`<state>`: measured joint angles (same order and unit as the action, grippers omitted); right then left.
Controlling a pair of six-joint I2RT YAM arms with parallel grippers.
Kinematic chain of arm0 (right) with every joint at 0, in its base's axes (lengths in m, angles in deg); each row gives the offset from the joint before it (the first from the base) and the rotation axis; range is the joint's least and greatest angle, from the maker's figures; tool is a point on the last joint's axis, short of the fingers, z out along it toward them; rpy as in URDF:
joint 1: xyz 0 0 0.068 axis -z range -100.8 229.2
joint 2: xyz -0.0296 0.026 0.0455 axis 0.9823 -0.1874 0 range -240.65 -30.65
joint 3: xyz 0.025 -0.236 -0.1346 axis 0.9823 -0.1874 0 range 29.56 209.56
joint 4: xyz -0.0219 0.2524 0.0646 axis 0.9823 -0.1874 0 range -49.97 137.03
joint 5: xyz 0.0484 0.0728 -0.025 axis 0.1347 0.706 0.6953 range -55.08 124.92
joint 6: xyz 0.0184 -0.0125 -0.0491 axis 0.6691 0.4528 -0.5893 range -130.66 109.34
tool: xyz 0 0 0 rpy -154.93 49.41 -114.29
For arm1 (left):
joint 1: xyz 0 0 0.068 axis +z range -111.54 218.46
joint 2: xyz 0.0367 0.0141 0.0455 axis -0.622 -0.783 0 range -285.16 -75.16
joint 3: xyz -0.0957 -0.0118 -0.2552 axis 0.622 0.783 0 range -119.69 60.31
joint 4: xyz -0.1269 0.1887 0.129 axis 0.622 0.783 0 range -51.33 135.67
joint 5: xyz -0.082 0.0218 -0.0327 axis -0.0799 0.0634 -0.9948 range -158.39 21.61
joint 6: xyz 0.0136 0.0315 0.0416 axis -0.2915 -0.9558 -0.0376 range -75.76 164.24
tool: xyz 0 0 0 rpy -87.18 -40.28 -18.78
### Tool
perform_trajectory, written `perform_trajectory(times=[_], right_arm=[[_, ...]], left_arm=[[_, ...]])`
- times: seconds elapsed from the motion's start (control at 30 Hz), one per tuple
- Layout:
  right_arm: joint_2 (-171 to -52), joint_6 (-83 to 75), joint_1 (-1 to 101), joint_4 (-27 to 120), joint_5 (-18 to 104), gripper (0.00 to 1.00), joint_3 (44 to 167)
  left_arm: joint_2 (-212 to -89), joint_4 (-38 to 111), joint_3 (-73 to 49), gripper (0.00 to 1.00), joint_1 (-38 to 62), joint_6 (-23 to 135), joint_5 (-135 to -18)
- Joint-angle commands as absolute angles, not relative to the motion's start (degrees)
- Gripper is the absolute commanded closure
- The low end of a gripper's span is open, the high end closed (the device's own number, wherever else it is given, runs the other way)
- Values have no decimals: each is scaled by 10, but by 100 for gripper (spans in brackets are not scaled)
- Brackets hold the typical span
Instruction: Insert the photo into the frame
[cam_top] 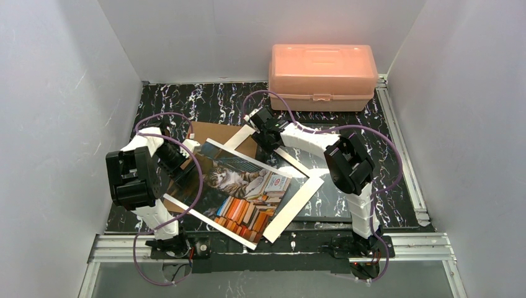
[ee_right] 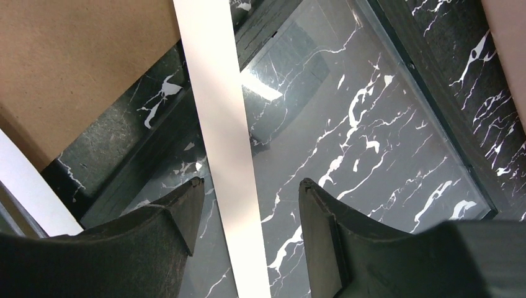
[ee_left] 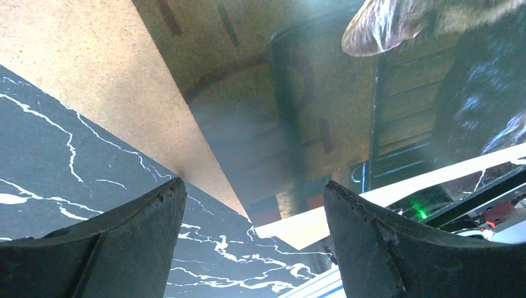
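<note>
Marbled tabletop [cam_top: 217,99] holds the frame [ee_right: 347,136], white strip [ee_right: 223,155] across it between right jaws (parted).

Black marbled table [cam_top: 217,102], pink box [cam_top: 322,76] at back, black frame [cam_top: 325,202], brown board [cam_top: 214,133]

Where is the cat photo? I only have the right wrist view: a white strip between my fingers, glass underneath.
Observer: The photo lies face up, tilted, left of centre, its right side overlapping the left edge of the frame.
Operator: Is the left gripper holding it?
Observer: No. The left gripper is open, hovering where the photo overlaps the brown backing board.
Operator: Anything beyond the frame?
Observer: A closed pink box at the far edge of the table.
</note>
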<state>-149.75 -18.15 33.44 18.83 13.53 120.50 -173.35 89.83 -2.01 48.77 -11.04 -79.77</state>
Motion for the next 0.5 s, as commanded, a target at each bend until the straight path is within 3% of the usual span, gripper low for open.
perform_trajectory(times=[0.0,0.47], right_arm=[[-1497,-180,335,218,137,34,1198],[-1529,-181,340,207,104,37,1223]], left_arm=[[-1728,896,-14,21,484,-112,-784],[-1736,879,-15,22,482,-111,-773]])
